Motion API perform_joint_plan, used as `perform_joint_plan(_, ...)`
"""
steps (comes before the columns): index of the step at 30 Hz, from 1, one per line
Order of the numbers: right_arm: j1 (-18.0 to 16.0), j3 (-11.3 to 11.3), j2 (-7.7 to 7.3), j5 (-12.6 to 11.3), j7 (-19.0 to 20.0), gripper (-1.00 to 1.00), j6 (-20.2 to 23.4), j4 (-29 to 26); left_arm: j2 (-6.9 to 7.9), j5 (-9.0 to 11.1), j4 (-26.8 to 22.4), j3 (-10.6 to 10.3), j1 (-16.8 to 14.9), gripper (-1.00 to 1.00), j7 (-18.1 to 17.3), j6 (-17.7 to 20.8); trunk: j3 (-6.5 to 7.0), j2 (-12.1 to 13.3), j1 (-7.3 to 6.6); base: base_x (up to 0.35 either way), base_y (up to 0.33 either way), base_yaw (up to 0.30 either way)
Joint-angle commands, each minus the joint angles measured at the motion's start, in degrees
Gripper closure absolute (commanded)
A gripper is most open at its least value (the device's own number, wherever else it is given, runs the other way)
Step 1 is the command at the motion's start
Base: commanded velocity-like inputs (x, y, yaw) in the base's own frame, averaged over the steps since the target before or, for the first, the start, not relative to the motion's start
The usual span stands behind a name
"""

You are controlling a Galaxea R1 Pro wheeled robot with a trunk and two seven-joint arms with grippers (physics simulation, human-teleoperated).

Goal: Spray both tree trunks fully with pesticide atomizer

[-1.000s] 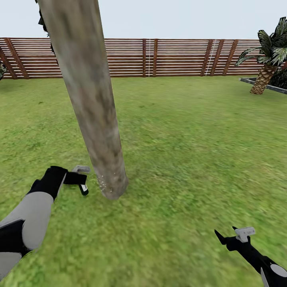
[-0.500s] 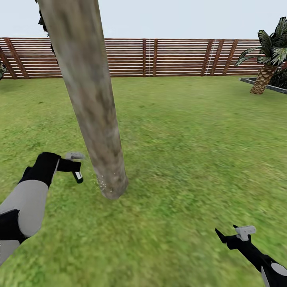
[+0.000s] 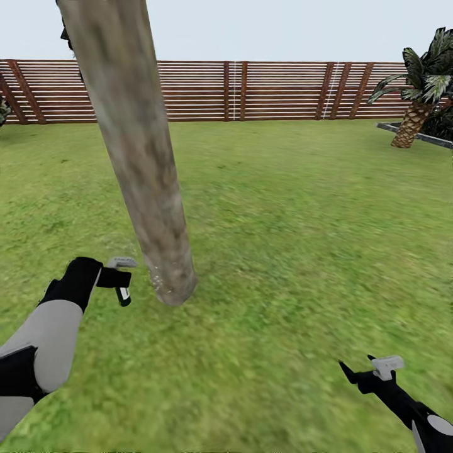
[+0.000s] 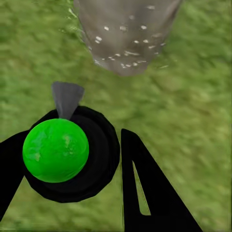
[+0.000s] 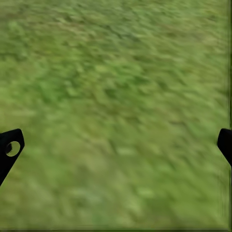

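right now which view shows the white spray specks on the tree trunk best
The left wrist view: the tree trunk base sits close ahead of the left pincer, which holds the pesticide atomizer, and the pale specks stand out clearly. The head view shows them as faint dots low on the trunk. The right wrist view shows grass.

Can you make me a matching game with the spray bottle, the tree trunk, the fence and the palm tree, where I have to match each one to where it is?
Things:
1. spray bottle
2. tree trunk
3. fence
4. palm tree

Places:
A. far off at the right edge of the lawn
B. held in the left gripper, near the foot of the trunk
C. running along the far side of the lawn
D. rising from the grass close in front, leaning in the picture

Pairs: 1-B, 2-D, 3-C, 4-A
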Motion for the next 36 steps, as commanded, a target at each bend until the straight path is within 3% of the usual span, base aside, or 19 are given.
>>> perform_joint_plan(1,0.0,0.0,-0.04,0.0,0.0,-1.00,0.0,0.0,-0.29,-0.1,-0.1,0.0,0.0,1.00,0.6,0.0,0.00,0.0,0.00,-0.059,-0.235,0.000)
perform_joint_plan(5,0.0,0.0,-0.08,0.0,0.0,-1.00,0.0,0.0,-1.39,-0.1,-0.1,0.0,0.0,1.00,2.0,0.0,0.00,0.0,0.00,-0.014,-0.264,0.051)
perform_joint_plan(11,0.0,0.0,-0.01,0.0,0.0,-1.00,0.0,0.0,-1.47,-0.1,0.2,0.2,0.2,1.00,2.1,0.1,0.00,0.0,0.00,-0.010,-0.251,0.205)
perform_joint_plan(15,0.0,0.0,0.03,0.0,0.0,-1.00,0.0,0.0,-1.51,0.0,0.0,0.2,1.6,1.00,2.1,0.0,0.00,0.0,0.00,-0.181,-0.194,0.033)
perform_joint_plan(22,0.0,0.0,-0.06,0.0,0.0,-1.00,0.0,0.0,-1.53,0.0,-0.6,0.0,1.3,1.00,2.1,0.5,0.00,0.0,0.00,-0.048,-0.038,0.002)
perform_joint_plan(24,0.0,0.0,-0.10,0.0,0.0,-1.00,0.0,0.0,-1.65,0.0,-0.7,-0.1,-0.4,1.00,2.0,2.5,0.00,0.0,0.00,-0.001,-0.001,0.000)
perform_joint_plan(26,0.0,0.0,-0.11,0.0,0.0,-1.00,0.0,0.0,-1.84,0.0,-0.7,-0.1,-3.6,1.00,1.8,7.3,0.00,0.0,0.00,0.000,0.000,0.000)
perform_joint_plan(29,0.0,0.0,-0.11,0.0,0.0,-1.00,0.0,0.0,-1.97,0.0,-0.7,-0.2,-7.3,1.00,1.7,10.3,0.00,0.0,0.00,0.000,0.000,0.000)
perform_joint_plan(36,0.0,0.0,-0.11,0.0,0.0,-1.00,0.0,0.0,-1.96,-0.3,-0.6,-0.2,-8.4,1.00,1.9,10.8,0.00,0.0,0.00,0.000,0.000,0.000)
